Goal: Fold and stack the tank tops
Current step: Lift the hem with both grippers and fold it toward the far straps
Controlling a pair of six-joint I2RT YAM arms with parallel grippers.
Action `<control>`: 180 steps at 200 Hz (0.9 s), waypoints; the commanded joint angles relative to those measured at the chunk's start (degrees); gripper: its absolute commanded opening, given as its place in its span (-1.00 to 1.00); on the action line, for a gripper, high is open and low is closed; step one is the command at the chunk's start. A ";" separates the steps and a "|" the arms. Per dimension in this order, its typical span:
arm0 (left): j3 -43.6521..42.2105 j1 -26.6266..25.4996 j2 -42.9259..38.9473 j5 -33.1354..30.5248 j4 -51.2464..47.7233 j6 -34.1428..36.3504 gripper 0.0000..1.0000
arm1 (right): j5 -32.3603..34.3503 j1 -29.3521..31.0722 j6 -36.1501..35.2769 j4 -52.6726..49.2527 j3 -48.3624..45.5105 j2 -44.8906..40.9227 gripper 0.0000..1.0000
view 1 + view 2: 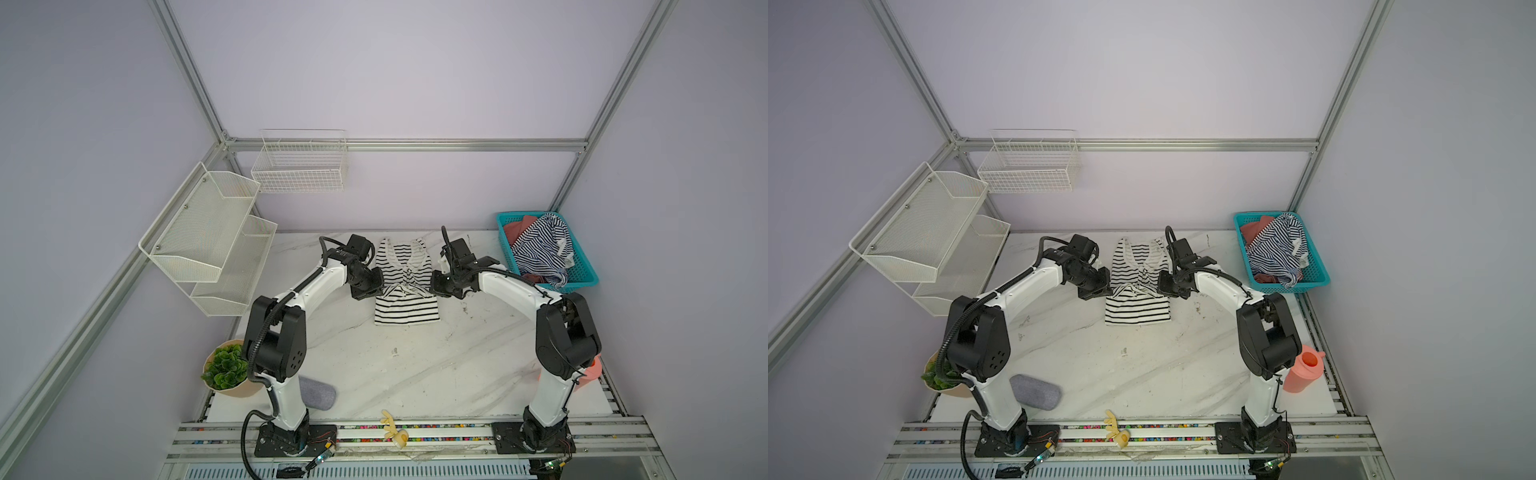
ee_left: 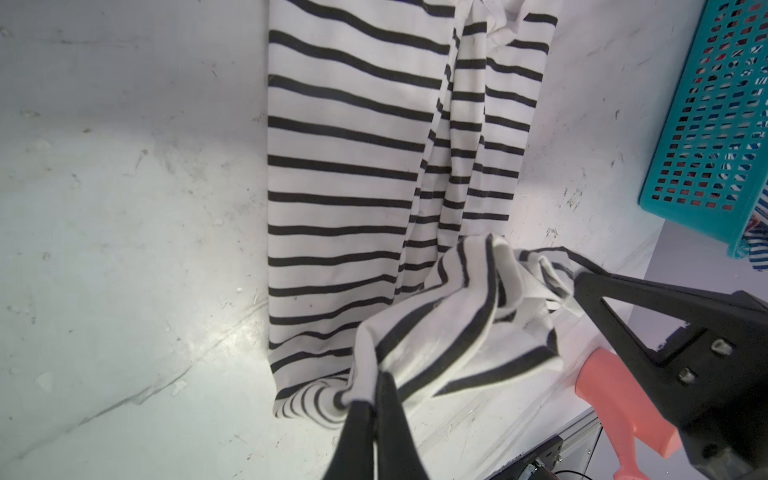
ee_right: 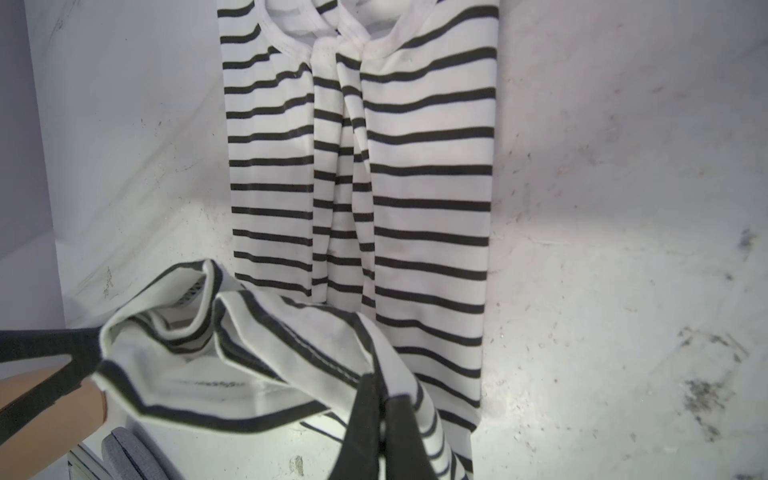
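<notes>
The white tank top [image 1: 406, 309] with wide black stripes lies at the middle back of the table, its sides folded inward and its straps toward the wall. My left gripper [image 2: 376, 388] is shut on one hem corner of it. My right gripper [image 3: 382, 390] is shut on the other hem corner. Both corners hang lifted above the cloth's middle, and the hem between them sags in folds. In both top views the grippers [image 1: 372, 291] [image 1: 436, 286] flank the top [image 1: 1138, 309]. The navy-and-white tank top [image 1: 540, 249] lies crumpled in the teal basket [image 1: 586, 276].
The teal basket [image 1: 1318, 280] at the back right also holds reddish cloth. A coral jug [image 1: 1304, 370] stands by the right arm's base. A potted plant [image 1: 226, 370] and a grey pouch [image 1: 318, 392] sit at the front left. White wire shelves [image 1: 208, 237] hang on the left wall.
</notes>
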 commanded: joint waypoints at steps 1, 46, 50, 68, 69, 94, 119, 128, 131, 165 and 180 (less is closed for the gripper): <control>7.24 0.98 2.07 1.70 1.22 2.13 -1.00 | -1.41 -1.70 -1.81 0.29 4.18 2.55 -1.00; 13.46 2.71 8.20 2.94 1.16 2.69 -1.00 | -2.36 -3.17 -1.97 0.21 9.88 8.76 -1.00; 13.95 2.82 8.78 3.09 1.09 2.69 -1.00 | -2.44 -3.32 -2.01 0.23 10.21 9.20 -1.00; 16.34 3.46 11.36 3.66 1.08 2.83 -1.00 | -3.06 -3.93 -2.10 0.25 11.44 11.23 -1.00; 16.43 3.49 11.50 3.75 1.08 2.87 -1.00 | -3.04 -3.96 -2.14 0.28 11.54 11.30 -1.00; 19.45 3.96 15.02 4.53 1.10 2.82 -1.00 | -3.81 -4.77 -2.27 0.47 12.91 13.89 -1.00; 21.99 4.41 17.68 5.33 1.15 2.01 -0.84 | -4.33 -5.50 -2.28 0.89 14.01 15.84 -0.89; 22.93 4.61 18.52 5.30 1.17 1.79 -0.70 | -4.73 -5.83 -2.11 1.31 14.34 16.28 -0.83; 23.27 4.59 18.78 5.26 1.17 1.63 -0.65 | -4.86 -5.94 -2.01 1.49 14.44 16.39 -0.80; 26.53 5.33 20.99 5.04 1.28 -0.04 -0.45 | -6.26 -6.88 -0.68 3.72 15.19 16.95 -0.36; 27.55 5.85 21.30 4.49 1.82 -1.22 -0.43 | -7.15 -7.28 0.50 5.68 14.74 16.53 -0.23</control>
